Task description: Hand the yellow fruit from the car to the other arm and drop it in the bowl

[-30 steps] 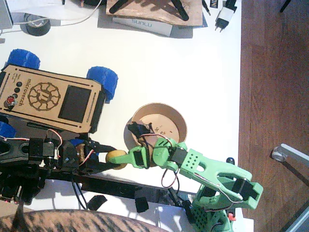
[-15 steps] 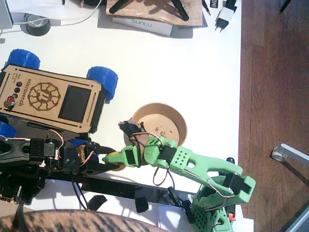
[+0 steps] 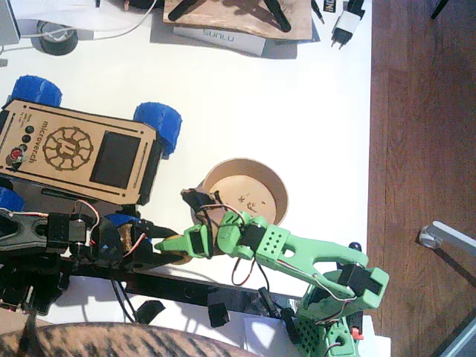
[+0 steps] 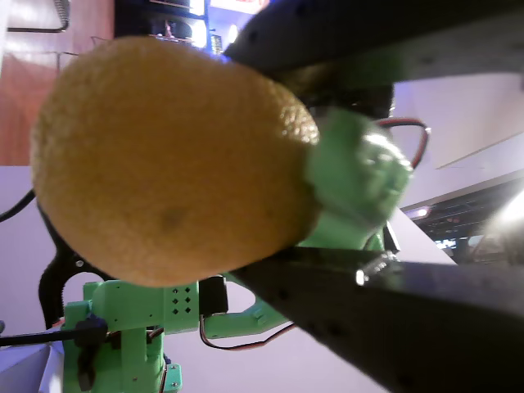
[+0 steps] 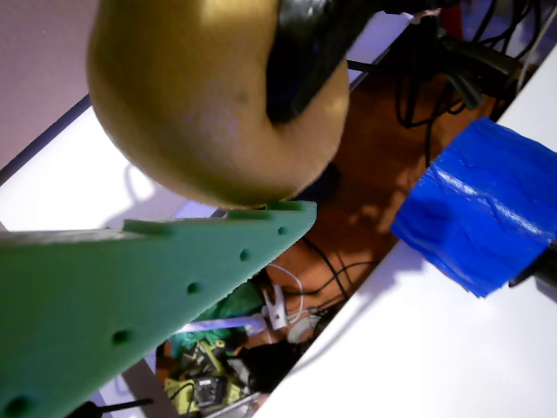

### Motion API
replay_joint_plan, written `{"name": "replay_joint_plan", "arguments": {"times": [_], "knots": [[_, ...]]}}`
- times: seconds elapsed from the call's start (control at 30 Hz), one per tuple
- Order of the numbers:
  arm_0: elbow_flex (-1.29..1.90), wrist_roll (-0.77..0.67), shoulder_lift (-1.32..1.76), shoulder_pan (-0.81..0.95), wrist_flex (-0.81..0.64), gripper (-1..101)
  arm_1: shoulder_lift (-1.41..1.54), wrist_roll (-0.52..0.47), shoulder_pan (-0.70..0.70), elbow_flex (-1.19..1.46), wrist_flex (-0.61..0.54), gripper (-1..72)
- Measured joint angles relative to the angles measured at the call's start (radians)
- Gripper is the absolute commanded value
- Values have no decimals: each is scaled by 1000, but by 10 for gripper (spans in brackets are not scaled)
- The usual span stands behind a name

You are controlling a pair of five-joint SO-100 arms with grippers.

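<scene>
The yellow fruit [image 3: 181,257] hangs between the two arms, just left of the bowl [image 3: 279,190]; only a sliver of it shows in the fixed view. My left gripper [image 3: 165,242], the black one, is shut on the fruit [image 4: 172,155], a black finger [image 4: 393,319] below it and another above. My right gripper [image 3: 178,244], the green one, reaches over the fruit from the right. Its green finger [image 5: 130,287] lies right under the fruit [image 5: 183,113]; its other finger is hidden. The car [image 3: 74,152] stands at the left with nothing on it.
A blue wheel [image 5: 479,209] of the car is close behind the handover spot. A tape roll [image 3: 56,37], a flat box [image 3: 223,37] and a charger [image 3: 343,26] lie along the far edge. The table's right edge [image 3: 370,149] drops to wooden floor.
The green arm has pushed left, so its gripper now covers most of the fruit that showed plainly a second ago. The black arm holds its place.
</scene>
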Motion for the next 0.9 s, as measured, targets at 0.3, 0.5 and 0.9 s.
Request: {"name": "replay_joint_plan", "arguments": {"times": [0.3,0.5,0.9], "knots": [[3,0,0,0,0,-1,-48,-26,-25,-60,32,38],[3,0,0,2,0,-1,-51,-26,-26,-69,43,2],[3,0,0,6,0,409,-54,-26,-31,-78,57,1]]}}
